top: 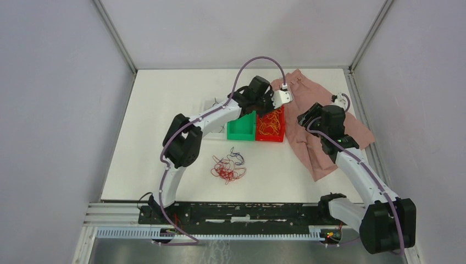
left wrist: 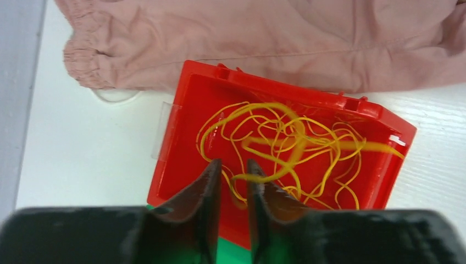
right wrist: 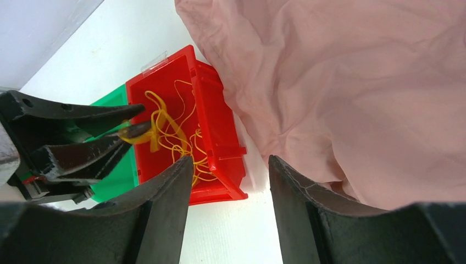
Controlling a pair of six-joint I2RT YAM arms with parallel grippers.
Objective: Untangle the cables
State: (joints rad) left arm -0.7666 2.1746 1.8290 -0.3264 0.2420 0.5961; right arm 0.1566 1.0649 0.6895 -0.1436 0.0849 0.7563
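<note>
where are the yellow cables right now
The yellow cables lie in the red bin at mid-table in the top view, just right of the green bin and left of the pink cloth.

On the white table (top: 165, 110), a red plastic bin (top: 269, 137) and a green plastic bin (top: 240, 131) stand side by side and touch, the green one on the left. A bundle of thin yellow wires (top: 269, 124) lies inside the red bin. A crumpled pink cloth (top: 308, 91) lies behind and to the right of the red bin, against its back wall. In front of the two bins, apart from them, a tangle of thin red and purple wires (top: 228, 166) lies on the table. The left gripper (left wrist: 233, 163) hangs over the red bin, one strand across its fingertips. The right gripper (right wrist: 228, 159) is to the right of this bin, at the edge of the cloth.
</note>
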